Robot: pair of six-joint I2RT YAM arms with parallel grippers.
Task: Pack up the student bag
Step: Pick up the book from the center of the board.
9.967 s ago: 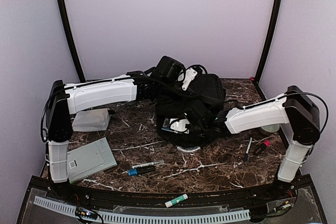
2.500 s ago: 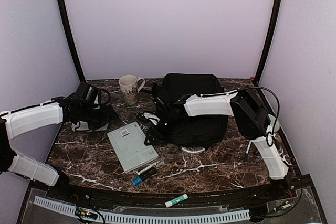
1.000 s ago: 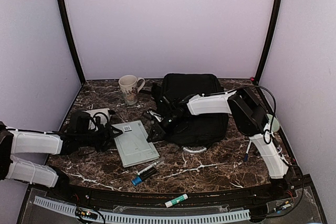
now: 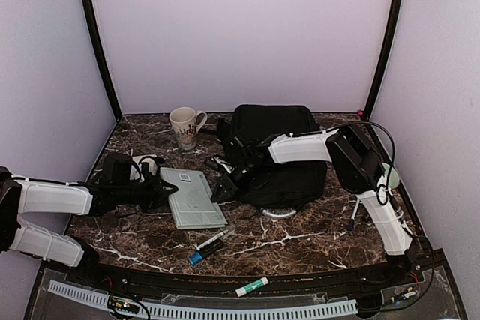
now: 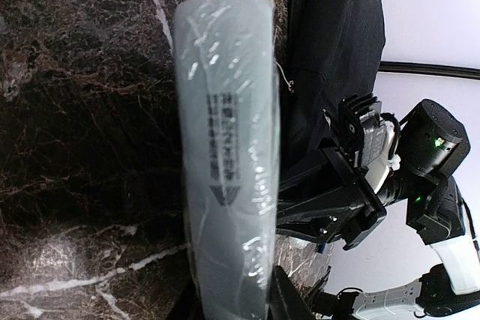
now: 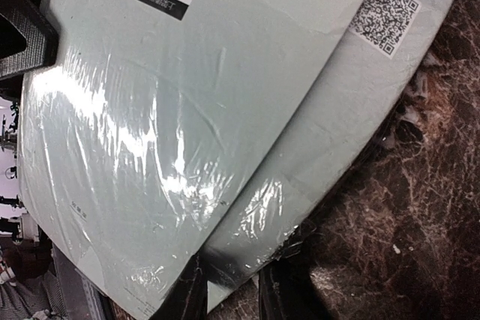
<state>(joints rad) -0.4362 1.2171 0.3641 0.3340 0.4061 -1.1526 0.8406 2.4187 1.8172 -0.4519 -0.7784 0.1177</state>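
Observation:
The student bag [image 4: 281,148], a large black backpack, lies at the back centre of the table. In front of it, to the left, is a pale green plastic-wrapped book [image 4: 193,200]. My left gripper [image 4: 163,189] is shut on the book's left edge. In the left wrist view the book [image 5: 225,148] runs edge-on up from between the jaws, with the bag [image 5: 330,50] beyond it. My right gripper [image 4: 222,187] is shut on the opposite edge, beside the bag. The right wrist view shows the book's cover [image 6: 187,110] with a barcode, its corner clamped between the dark fingers [image 6: 281,294].
A cream mug [image 4: 184,127] stands at the back left of the bag. Dark markers [image 4: 211,242] lie in front of the book, and a green-capped stick [image 4: 251,286] lies on the front rail. A pen [image 4: 352,215] lies at the right. A pale pouch [image 4: 144,163] sits behind my left arm.
My left gripper has closed on the book's left edge and moved slightly back with it. The right gripper has kept its hold by the bag.

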